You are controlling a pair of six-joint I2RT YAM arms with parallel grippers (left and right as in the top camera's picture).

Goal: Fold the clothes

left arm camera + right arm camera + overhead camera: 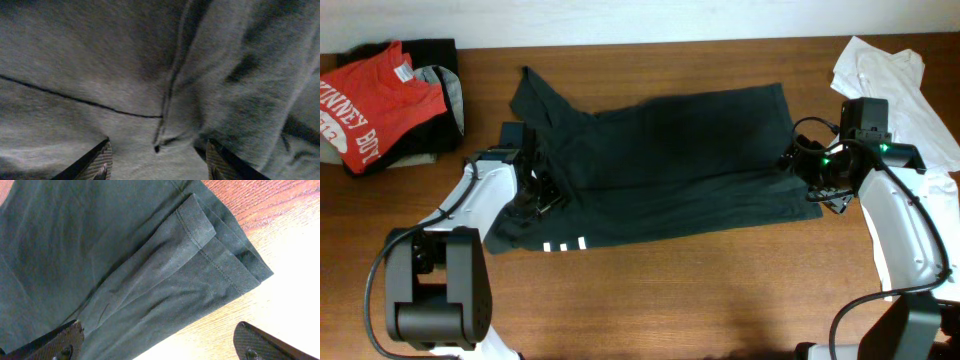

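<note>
The clothes, a dark charcoal T-shirt (660, 170), lie spread across the middle of the wooden table (720, 290), with three short white stripes (565, 245) at the near left edge. My left gripper (542, 190) is down on the shirt's left part. In the left wrist view its jaws (157, 165) stand apart, with rumpled fabric (150, 90) and a seam between the fingertips. My right gripper (802, 165) hangs open at the shirt's right hem (210, 250); one finger (60, 342) is over fabric, the other (260, 342) over bare wood.
A red T-shirt with white lettering (370, 105) lies on a dark pile at the back left corner. A plain white shirt (900, 80) lies at the back right, close behind my right arm.
</note>
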